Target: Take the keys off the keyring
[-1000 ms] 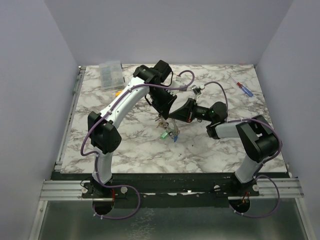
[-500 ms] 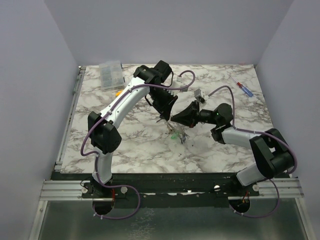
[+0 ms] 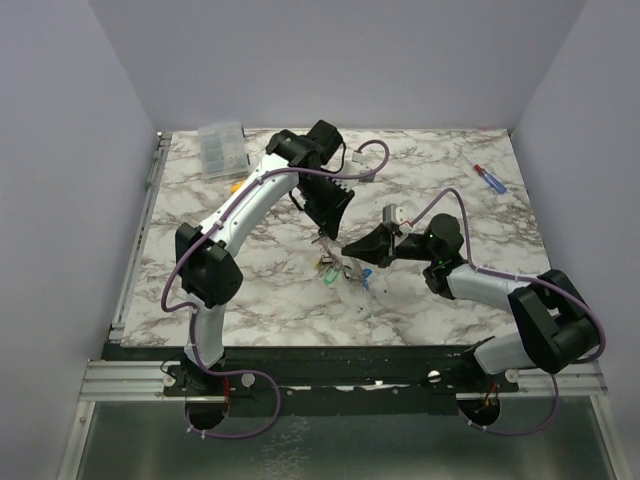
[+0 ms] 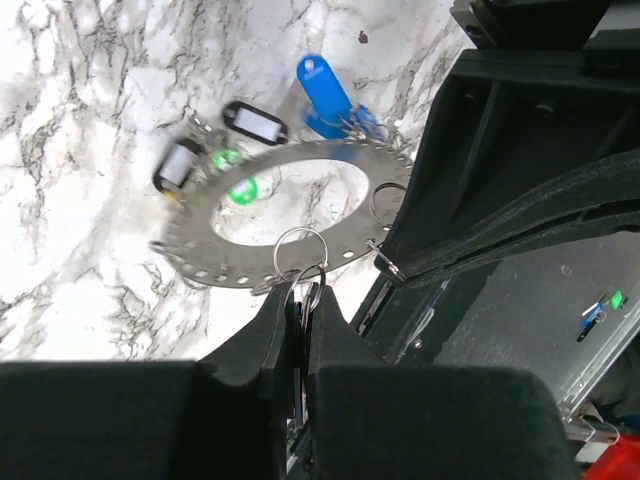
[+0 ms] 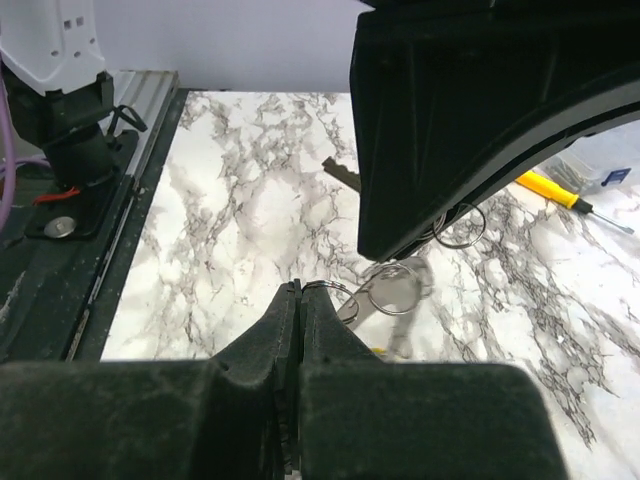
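Note:
The keyring (image 4: 200, 228), a wide flat grey ring with holes round its edge, hangs over the marble. My left gripper (image 4: 298, 300) is shut on a small split ring at its near edge. Keys with blue (image 4: 322, 85), black (image 4: 255, 122) and green (image 4: 237, 188) tags hang from the far side. In the top view the left gripper (image 3: 325, 232) holds the ring (image 3: 335, 262) well above the table. My right gripper (image 3: 346, 246) meets it from the right. In the right wrist view it (image 5: 302, 290) is shut on a small split ring (image 5: 330, 288).
A clear plastic box (image 3: 222, 145) sits at the back left, with the yellow-handled screwdriver (image 5: 555, 190) near it. The red-and-blue screwdriver (image 3: 486, 177) lies at the back right. The left gripper's black body (image 5: 480, 100) hangs close above the right fingers.
The right arm has swung its wrist and elbow right and nearer while its fingertips stayed by the keyring. The hanging keys have shifted, the blue tag now further right.

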Controlling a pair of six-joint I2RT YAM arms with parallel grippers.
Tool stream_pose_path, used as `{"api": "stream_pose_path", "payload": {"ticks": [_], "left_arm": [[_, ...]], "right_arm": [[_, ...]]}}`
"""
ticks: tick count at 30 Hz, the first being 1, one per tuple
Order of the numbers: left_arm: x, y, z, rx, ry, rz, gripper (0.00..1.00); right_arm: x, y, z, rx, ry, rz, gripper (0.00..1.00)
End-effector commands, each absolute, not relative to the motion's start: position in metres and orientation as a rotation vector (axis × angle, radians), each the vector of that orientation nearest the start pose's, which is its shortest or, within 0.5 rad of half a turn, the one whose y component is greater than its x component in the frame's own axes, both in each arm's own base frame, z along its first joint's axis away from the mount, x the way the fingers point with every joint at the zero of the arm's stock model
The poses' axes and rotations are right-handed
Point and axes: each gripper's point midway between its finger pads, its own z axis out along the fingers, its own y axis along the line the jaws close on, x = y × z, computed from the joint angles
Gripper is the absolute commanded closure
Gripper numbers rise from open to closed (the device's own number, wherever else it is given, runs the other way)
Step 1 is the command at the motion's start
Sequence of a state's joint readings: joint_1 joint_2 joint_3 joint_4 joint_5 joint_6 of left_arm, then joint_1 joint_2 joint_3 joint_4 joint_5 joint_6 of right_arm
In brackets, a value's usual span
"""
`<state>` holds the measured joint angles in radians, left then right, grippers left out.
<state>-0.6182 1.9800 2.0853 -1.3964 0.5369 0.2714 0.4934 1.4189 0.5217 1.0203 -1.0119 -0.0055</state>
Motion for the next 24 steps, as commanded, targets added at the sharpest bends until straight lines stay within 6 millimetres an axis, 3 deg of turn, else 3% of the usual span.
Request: {"api": "stream_pose_path", "payload": {"ticks": [1, 6, 12, 15, 19, 24], "left_arm": [[0.289, -0.285, 0.224, 1.290, 2.449, -0.788, 1.00], [0.314, -0.267, 0.242, 1.188, 2.405, -0.755, 1.00], [0.350, -0.226, 0.242, 1.032, 2.365, -0.612, 1.00], [0.371, -0.190, 0.235, 0.886, 2.319, -0.482, 1.00], [0.390, -0.130, 0.211, 0.647, 2.332, -0.227, 1.00], [0.384, -0.056, 0.176, 0.419, 2.327, 0.200, 1.00]], "right_arm": [[0.245, 0.295, 0.211, -1.136, 1.092, 1.045, 1.00], [0.254, 0.292, 0.216, -1.073, 1.149, 1.057, 1.00], [0.272, 0.286, 0.219, -0.972, 1.238, 1.030, 0.99], [0.278, 0.282, 0.223, -0.923, 1.273, 1.037, 0.99], [0.284, 0.280, 0.227, -0.868, 1.331, 1.049, 0.99], [0.293, 0.278, 0.228, -0.811, 1.416, 1.046, 0.99]]}}
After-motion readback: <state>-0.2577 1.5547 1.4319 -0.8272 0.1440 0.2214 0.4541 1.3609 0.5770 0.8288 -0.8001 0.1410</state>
